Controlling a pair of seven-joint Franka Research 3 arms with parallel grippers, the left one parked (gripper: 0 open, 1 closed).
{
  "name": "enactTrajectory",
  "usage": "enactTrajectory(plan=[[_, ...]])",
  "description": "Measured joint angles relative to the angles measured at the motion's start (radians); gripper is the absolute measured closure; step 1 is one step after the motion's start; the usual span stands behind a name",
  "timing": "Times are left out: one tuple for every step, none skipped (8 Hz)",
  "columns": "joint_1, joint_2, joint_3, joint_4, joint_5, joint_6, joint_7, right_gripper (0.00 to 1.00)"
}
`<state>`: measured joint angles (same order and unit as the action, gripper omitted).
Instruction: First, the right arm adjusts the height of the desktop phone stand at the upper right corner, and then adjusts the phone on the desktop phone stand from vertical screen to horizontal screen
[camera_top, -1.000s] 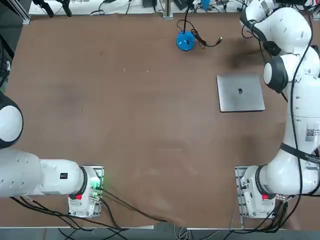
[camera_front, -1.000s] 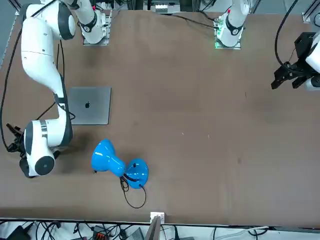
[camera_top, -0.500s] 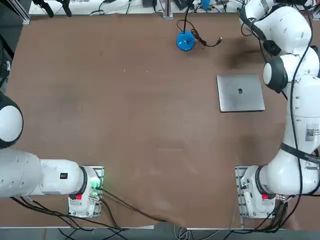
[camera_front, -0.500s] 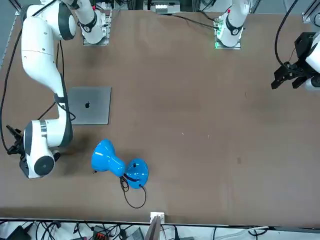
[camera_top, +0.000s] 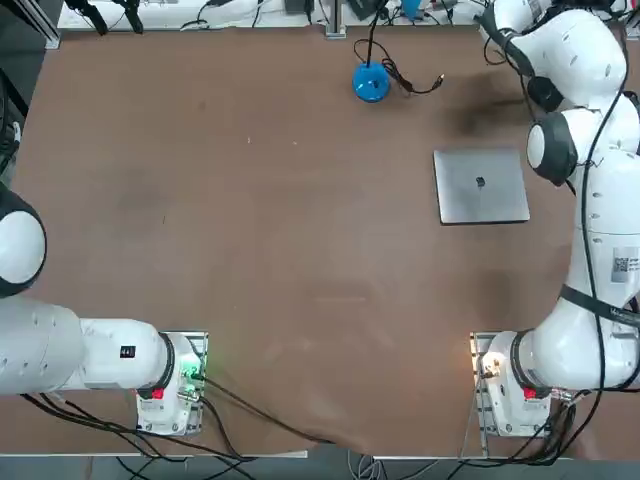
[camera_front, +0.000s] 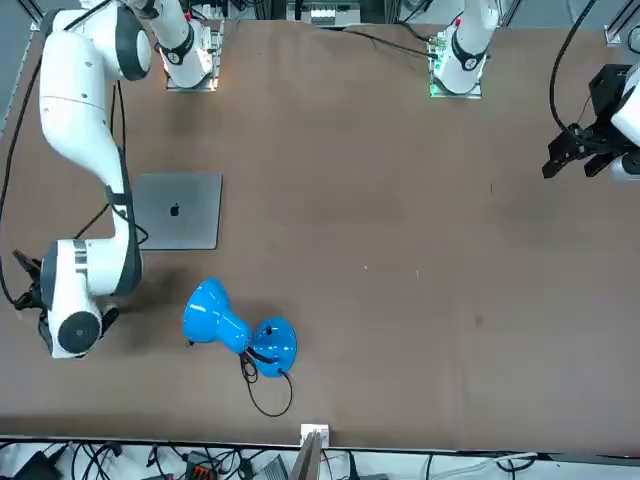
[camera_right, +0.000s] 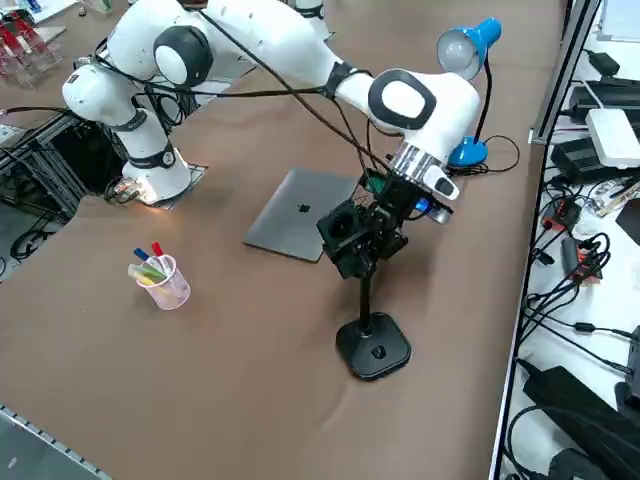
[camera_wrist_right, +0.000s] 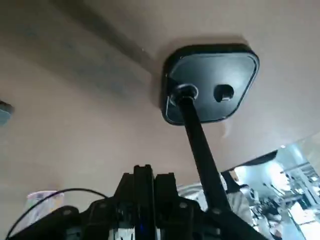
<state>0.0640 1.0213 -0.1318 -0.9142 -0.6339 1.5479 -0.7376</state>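
The desktop phone stand (camera_right: 373, 350) is black, with a rounded base and a thin upright pole (camera_right: 363, 292), and stands near the table's far right corner. No phone is seen in the holder at the pole's top. My right gripper (camera_right: 386, 222) is shut at that holder; which part it pinches is hidden. In the right wrist view the fingers (camera_wrist_right: 144, 186) stand close together, the pole (camera_wrist_right: 201, 145) runs past them to the stand's base (camera_wrist_right: 212, 75), and the bright room past the table's edge shows beside the pole. The top view cuts off stand and gripper.
A shut grey laptop (camera_right: 300, 222) (camera_top: 481, 186) lies just inboard of the stand. A blue desk lamp (camera_right: 465, 50) (camera_top: 370, 82) with a black cable stands at the far edge. A clear cup of pens (camera_right: 160, 282) stands nearer the arm's base. Cables and boxes crowd the shelf (camera_right: 600, 130) past the far edge.
The right arm's wrist section has edged slightly toward the table's corner. The gripper stays shut at the top of the stand.
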Motion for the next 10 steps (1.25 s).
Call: enactTrajectory(plan=[[-0.001, -0.002, 0.000, 0.003, 0.008, 0.000, -0.001, 0.81], [0.000, -0.003, 0.000, 0.010, 0.012, 0.000, -0.001, 0.81], [0.000, -0.004, 0.001, 0.020, 0.018, 0.000, -0.001, 0.81], [0.001, -0.004, 0.002, 0.027, 0.021, 0.000, -0.001, 0.81], [0.002, -0.004, 0.004, 0.035, 0.022, 0.000, -0.001, 0.81], [0.004, -0.005, 0.005, 0.042, 0.022, 0.000, -0.001, 0.81], [0.005, -0.005, 0.006, 0.051, 0.022, -0.001, -0.001, 0.81], [0.007, -0.007, 0.007, 0.058, 0.022, -0.004, -0.001, 0.81], [0.008, -0.009, 0.008, 0.064, 0.022, -0.008, -0.001, 0.81], [0.009, -0.014, 0.009, 0.067, 0.023, -0.011, -0.001, 0.81]])
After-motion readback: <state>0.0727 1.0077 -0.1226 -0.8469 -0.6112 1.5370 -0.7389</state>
